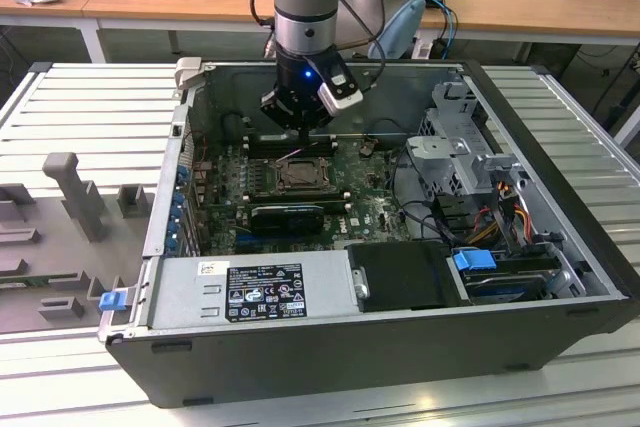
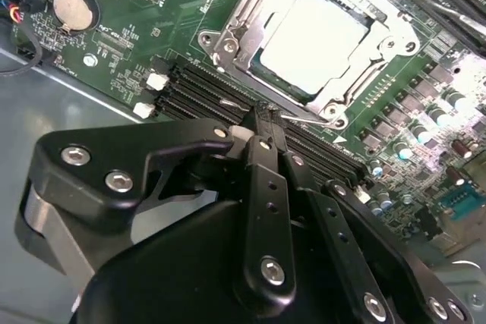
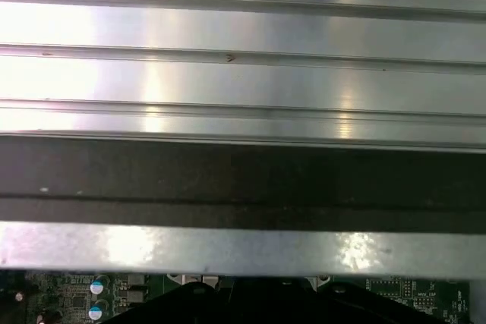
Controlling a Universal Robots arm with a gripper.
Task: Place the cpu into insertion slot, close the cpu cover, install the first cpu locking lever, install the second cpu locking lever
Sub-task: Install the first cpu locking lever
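the black metal gripper (image 2: 262, 123) was clenched, its two thin fingers pressed together with nothing between them. in the second wrist view its tip hung just above the long black memory slots (image 2: 205, 92), right beside the socket.

past the tip sat the small flat pale silvery cpu (image 2: 319, 39). it lay flat inside the square silver-rimmed insertion slot (image 2: 228, 45), and the thin silver cpu cover (image 2: 383, 20) looked folded down around it. the chip looked light, stiff and easy to hurt, so it was best held only by its edges. the thin wire levers beside the socket looked springy.

farther off, in the exterior view, a black expansion card (image 1: 287, 215) lay near the socket (image 1: 297, 175). the grey computer case (image 1: 560, 207) walls and loose coloured cables (image 1: 500, 202) crowded the arm.
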